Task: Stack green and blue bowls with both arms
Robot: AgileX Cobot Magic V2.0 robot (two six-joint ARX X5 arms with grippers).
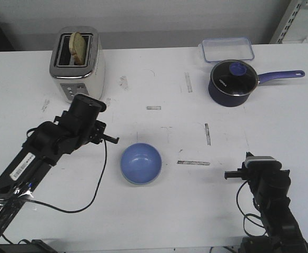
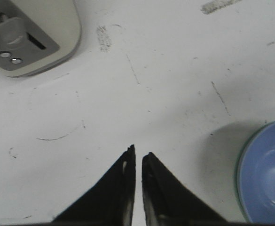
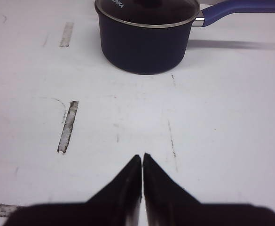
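Two arms reach over a white table (image 1: 164, 221), each cut off by the lower edge of the front view. Left arm, dark, angled toward the centre; its gripper (image 2: 138, 157) shows fingers nearly together with a thin slit between the tips, holding nothing, above bare table beside the bowls. Right arm, lower right; its gripper (image 3: 142, 157) shows tips pressed together, holding nothing. Toaster (image 1: 77, 62), far left, with a slice standing in one slot; only one corner with buttons and a lever enters the left wrist view. Saucepan (image 1: 232, 83), dark navy with a glass lid and long handle pointing right, far right; its top is cropped in the right wrist view. Clear container (image 1: 226, 50), blue-rimmed, just behind the saucepan. Blue bowl (image 1: 140, 163), near the table centre, nested inside the green bowl (image 2: 239, 162), which is almost wholly hidden: only a thin pale rim shows around the blue one.
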